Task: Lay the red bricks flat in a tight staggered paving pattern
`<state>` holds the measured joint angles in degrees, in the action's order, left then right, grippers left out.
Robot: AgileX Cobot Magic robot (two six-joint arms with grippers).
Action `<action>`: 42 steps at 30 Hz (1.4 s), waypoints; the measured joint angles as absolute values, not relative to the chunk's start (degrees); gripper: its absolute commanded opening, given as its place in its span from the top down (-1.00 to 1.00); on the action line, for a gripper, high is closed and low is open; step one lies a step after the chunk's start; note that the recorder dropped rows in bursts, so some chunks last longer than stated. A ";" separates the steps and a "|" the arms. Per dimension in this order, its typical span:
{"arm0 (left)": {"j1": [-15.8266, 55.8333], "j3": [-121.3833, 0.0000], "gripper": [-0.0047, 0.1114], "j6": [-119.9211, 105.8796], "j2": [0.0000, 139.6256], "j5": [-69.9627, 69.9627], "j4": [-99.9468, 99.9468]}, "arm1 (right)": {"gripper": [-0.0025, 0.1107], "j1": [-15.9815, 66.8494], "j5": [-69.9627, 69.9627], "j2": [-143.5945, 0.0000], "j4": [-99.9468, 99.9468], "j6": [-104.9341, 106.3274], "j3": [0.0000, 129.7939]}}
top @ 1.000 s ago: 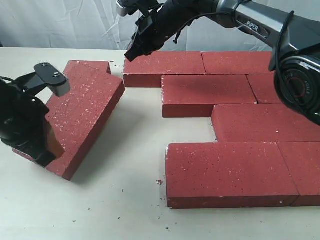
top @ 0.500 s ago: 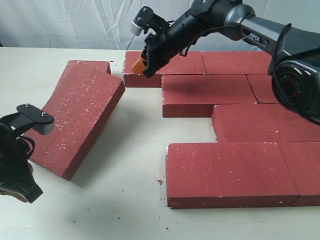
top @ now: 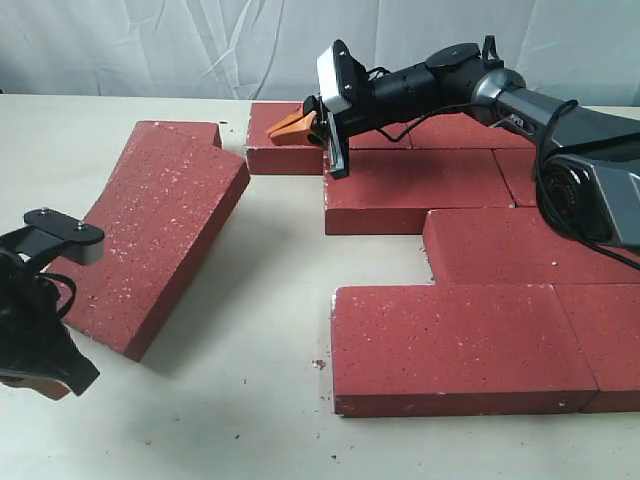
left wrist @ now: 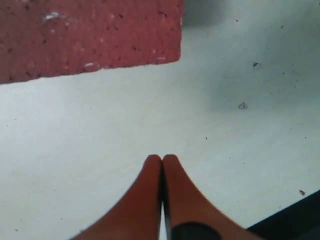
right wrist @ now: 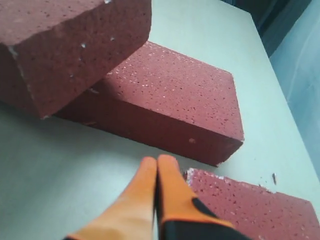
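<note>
Several red bricks (top: pixel 450 345) lie flat in staggered rows on the right of the table. One loose red brick (top: pixel 160 235) stands tilted at the left, leaning on another red brick (top: pixel 185 130) beneath it; the right wrist view shows the leaning brick (right wrist: pixel 70 45) over the flat one (right wrist: pixel 170 100). My right gripper (top: pixel 288 126) is shut and empty, pointing left over the left end of the back-row brick (top: pixel 330 125); its tips (right wrist: pixel 156 161) hang beside that brick's corner (right wrist: pixel 250 210). My left gripper (top: pixel 45 385) is shut and empty near the front left, just clear of the tilted brick's corner (left wrist: pixel 90 35).
A white backdrop hangs behind the table (top: pixel 240 400). Small crumbs (top: pixel 318 364) lie in front of the front-row brick. The table's near edge shows as a dark strip (left wrist: pixel 295 220) close to my left gripper.
My left gripper has drawn back from the tilted brick toward the front left. The right gripper has swung down and turned to point left over the back-row brick. The bricks stay put.
</note>
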<state>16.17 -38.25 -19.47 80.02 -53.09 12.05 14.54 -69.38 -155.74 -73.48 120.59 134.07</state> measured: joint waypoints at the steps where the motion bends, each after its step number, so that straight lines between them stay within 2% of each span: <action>1: 16.17 -38.42 0.92 -18.64 80.02 -52.97 11.65 | 0.97 14.54 -69.38 -155.83 -73.48 120.18 134.65; 5: 16.17 -44.83 0.92 -17.39 78.18 -54.03 10.81 | 0.97 13.51 -66.42 -154.92 -69.60 102.02 134.78; 8: 15.26 -50.25 0.91 -15.07 75.85 -46.58 4.07 | 0.97 12.28 -66.52 -151.45 -57.83 86.54 134.78; 11: 6.43 -57.05 0.61 -13.15 77.99 -43.99 0.99 | 0.97 11.91 -68.98 -146.61 -45.95 70.71 134.78; 14: -4.17 -59.56 -0.01 -20.02 81.88 -47.41 8.68 | 0.97 12.23 -69.34 -144.66 -40.39 60.54 134.78; 15: -9.23 -59.66 -0.10 -26.05 84.06 -48.68 15.93 | 0.97 12.23 -69.43 -144.20 -37.95 56.27 134.78; 17: -14.22 -59.79 -0.22 -33.84 86.86 -51.13 25.08 | 0.97 12.23 -69.43 -143.86 -35.31 52.33 134.44; 20: -19.89 -59.82 -0.24 -45.30 91.25 -55.83 37.09 | 0.97 12.23 -69.43 -142.55 -34.50 49.61 131.37; 23: -22.25 -59.92 -0.24 -56.29 96.02 -59.94 43.71 | 0.97 12.23 -69.43 -140.51 -36.39 50.90 125.54; 32: -22.39 -63.80 -0.24 -67.30 112.05 -68.83 47.67 | 0.97 12.23 -66.16 -124.03 -42.08 57.64 101.88; 42: -22.39 -64.70 -0.24 -68.38 114.50 -69.45 48.05 | 0.97 12.23 -51.53 -106.30 -48.22 71.17 72.60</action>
